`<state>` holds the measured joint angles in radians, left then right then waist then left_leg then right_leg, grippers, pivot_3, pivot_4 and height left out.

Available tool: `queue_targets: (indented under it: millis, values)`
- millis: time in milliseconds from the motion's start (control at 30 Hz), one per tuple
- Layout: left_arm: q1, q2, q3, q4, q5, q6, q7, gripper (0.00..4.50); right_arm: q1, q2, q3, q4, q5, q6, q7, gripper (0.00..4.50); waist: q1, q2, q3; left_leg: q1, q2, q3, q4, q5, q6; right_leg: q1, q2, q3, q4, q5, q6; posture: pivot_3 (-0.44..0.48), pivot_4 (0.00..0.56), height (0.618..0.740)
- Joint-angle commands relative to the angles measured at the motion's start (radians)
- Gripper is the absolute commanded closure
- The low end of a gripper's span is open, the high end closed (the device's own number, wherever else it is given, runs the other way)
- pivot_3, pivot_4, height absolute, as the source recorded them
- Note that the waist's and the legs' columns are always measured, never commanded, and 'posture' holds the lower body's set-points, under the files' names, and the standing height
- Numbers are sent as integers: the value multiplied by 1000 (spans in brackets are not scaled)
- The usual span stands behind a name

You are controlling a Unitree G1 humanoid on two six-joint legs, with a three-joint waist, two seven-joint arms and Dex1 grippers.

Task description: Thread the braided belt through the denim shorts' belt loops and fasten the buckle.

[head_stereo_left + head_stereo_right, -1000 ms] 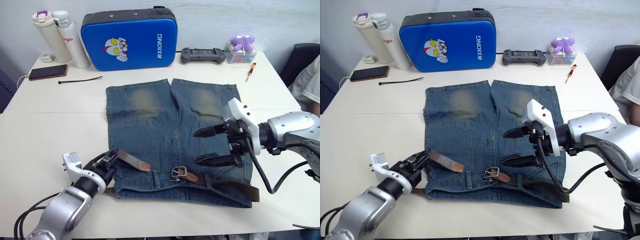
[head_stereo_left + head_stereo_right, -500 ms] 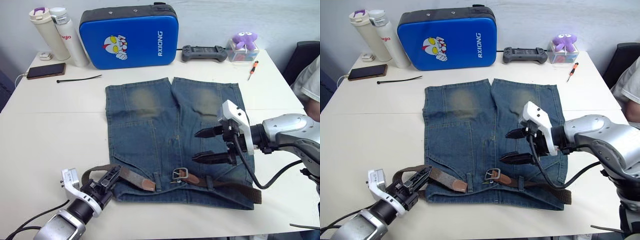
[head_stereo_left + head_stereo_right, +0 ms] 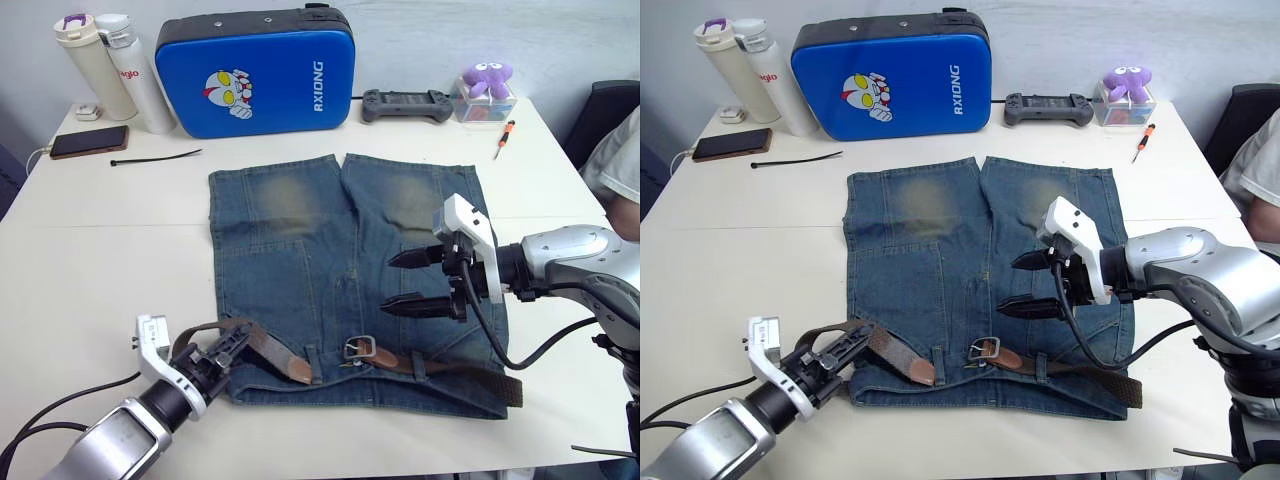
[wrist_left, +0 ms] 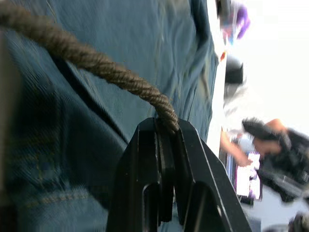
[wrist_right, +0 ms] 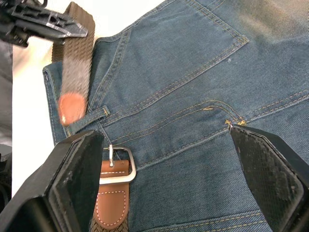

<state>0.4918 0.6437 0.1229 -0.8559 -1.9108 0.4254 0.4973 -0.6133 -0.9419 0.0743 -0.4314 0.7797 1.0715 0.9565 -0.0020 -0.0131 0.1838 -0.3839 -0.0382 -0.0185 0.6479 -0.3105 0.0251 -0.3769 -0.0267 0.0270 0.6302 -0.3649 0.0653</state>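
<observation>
Looking nearest me first: my left gripper [image 3: 222, 352], black two-finger, sits at about 7 o'clock on the white table [image 3: 100, 270], fingers pinched tight on the dark brown braided belt [image 3: 855, 333]. Left wrist cam confirms it, woven strap clamped between the two pads [image 4: 190, 159] w/ no gap. Strap forms a small loop at the gripper, just off the left edge of the faded blue denim shorts [image 3: 330, 270], then its tan leather tip [image 3: 295, 369] lies on the waistband, pointing toward 4 o'clock.

Waistband is the near edge of the shorts, legs pointing away to 12. Silver rectangular metal buckle [image 3: 358, 348] lies flat on the denim near waistband centre, on its tan leather end piece; rest of belt runs rightward under narrow denim belt loops [image 3: 418, 365] and sticks out past the shorts' right edge at approx 4 o'clock. Tip and buckle are near each other but apart, not fastened.

My right gripper [image 3: 405, 282] hovers over the right half of the shorts at 3 o'clock, fingers spread wide, holding nothing. Right wrist cam looks down on buckle and the curved fly stitching between its open fingers.

Farther out, 11 to 1 o'clock: thin black cable tie [image 3: 155, 157], dark phone [image 3: 88, 142], two white bottles [image 3: 105, 70], blue padded case [image 3: 255, 70], grey game controller [image 3: 405, 103], purple plush toy [image 3: 485, 78], small screwdriver [image 3: 503, 138]. Person's sleeve [image 3: 618, 160] at far right edge.
</observation>
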Motion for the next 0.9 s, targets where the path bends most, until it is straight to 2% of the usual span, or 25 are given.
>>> queue_targets:
  millis: [33,400,667,900]
  values:
    - [-7,-14,-20,-58,64,-14,12,4500,-21,4,-19,-25,7,6,-10,40,0,0,0,0,0,0,0,0,0,0,0,0,0,0,0,0,150,740]
    - [49,-68,-68,-125,307,-23,-44,4500,-54,31,-7,-22,18,43,-24,40,0,0,0,0,0,0,0,0,0,0,0,0,0,0,0,0,150,740]
    - [91,-218,-185,-115,466,-64,-64,4500,-85,51,0,-24,17,73,-39,40,1,0,0,-1,0,0,0,0,0,0,0,0,0,0,0,0,150,740]
    - [130,-328,-210,-88,547,-107,-52,4500,-124,74,6,-15,24,113,-50,40,0,0,0,-1,0,0,0,-1,1,0,0,0,-1,0,1,0,150,740]
